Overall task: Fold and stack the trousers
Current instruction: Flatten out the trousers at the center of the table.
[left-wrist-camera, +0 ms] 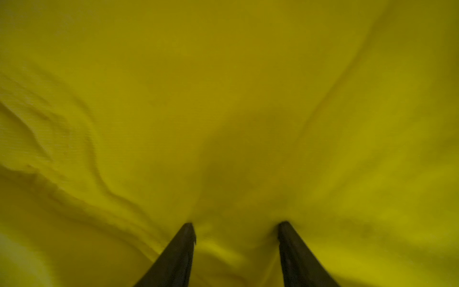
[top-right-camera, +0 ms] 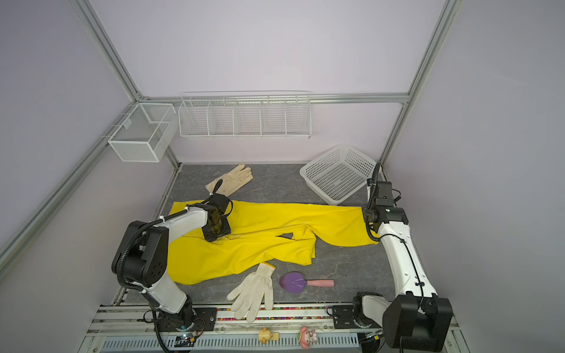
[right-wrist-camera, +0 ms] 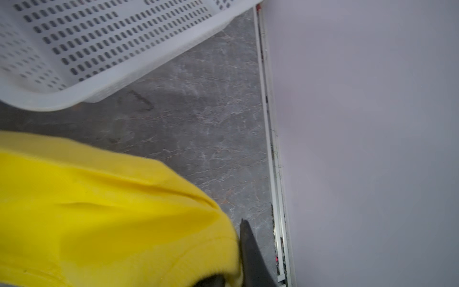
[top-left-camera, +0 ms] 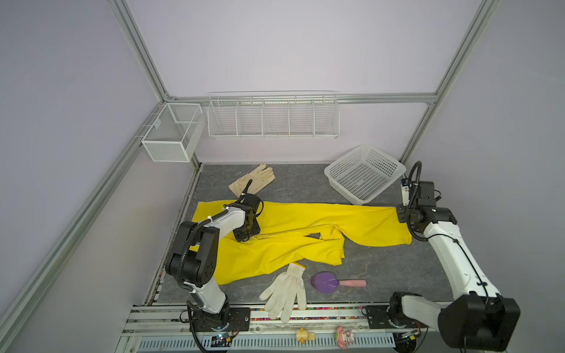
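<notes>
On the table (top-left-camera: 382, 266), trousers (top-left-camera: 290, 220) spread out, right tool (top-left-camera: 400, 215) pinching an end

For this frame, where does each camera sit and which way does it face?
Top views: high overhead, looking down at table, trousers, left arm, right arm.
Left wrist: on the left arm, pointing down into trousers cloth; left tool open.
Right wrist: on the right arm, facing trousers edge, basket, wall; right tool partly shows.
Shared: every view shows the trousers.
</notes>
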